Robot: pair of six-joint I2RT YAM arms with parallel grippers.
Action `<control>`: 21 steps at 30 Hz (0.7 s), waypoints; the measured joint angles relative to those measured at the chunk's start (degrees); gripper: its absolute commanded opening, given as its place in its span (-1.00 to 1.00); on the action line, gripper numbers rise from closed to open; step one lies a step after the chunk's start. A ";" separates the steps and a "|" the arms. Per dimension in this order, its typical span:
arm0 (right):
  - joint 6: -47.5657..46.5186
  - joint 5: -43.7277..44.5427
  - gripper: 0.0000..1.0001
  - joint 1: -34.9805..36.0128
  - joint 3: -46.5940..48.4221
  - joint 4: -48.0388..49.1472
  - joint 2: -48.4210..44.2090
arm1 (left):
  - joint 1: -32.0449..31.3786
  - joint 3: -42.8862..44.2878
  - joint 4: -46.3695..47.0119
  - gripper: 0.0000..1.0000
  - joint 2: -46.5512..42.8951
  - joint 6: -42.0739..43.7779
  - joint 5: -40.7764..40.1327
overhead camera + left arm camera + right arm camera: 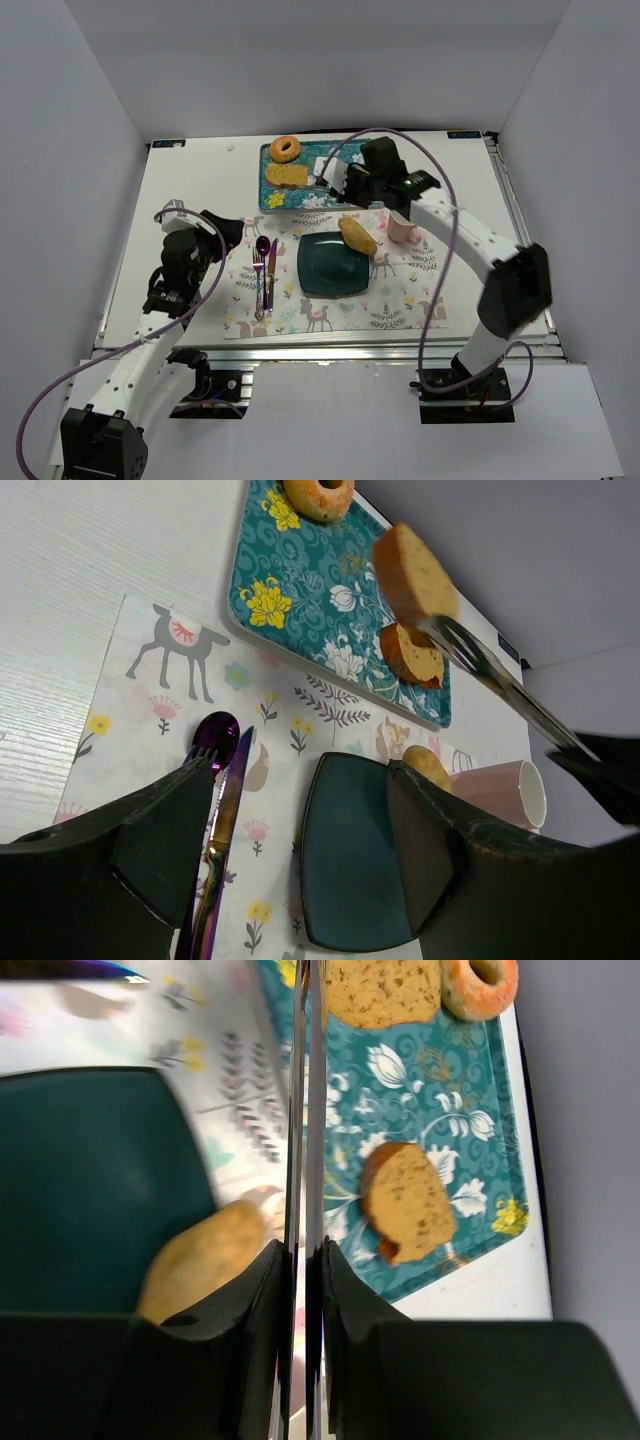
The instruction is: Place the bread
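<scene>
Right fingers (262, 1290) are clamped narrow on thin metal tongs (314, 1110), blades nearly together. I see nothing between the blades in the stretch the right wrist view shows; the tips are out of frame there.

The tongs reach over the teal floral rectangular tray (430, 1090). Two tan, brown-crusted bread slices are in view, only one of them lying on it:
- The near bread slice (405, 1200) sits just beside the blades, flat, with a speckled crumb.
- The far bread slice (380, 990) is held up off the tray at the tong tips.

In the left wrist view the tong tips sit at the far slice's lower edge.

A golden oblong roll (358, 235) rests on the corner of the dark teal square plate (325, 275).

Left fingers (165, 835) are spread wide and hold nothing, over the printed placemat (150, 710) on the desk.
</scene>
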 measured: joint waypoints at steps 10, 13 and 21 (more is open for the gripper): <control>2.19 -8.81 -0.89 0.04 -29.16 -8.79 -31.91 | 0.00 -0.42 0.39 0.58 -0.94 -0.04 0.00; 1.84 -9.29 -0.84 0.04 -34.27 -11.52 -36.35 | 0.00 -0.72 0.39 0.58 -0.85 -0.13 0.07; 1.70 -8.52 -0.50 0.04 -39.17 -12.11 -37.88 | 0.00 -0.72 0.44 0.58 0.31 -0.17 0.72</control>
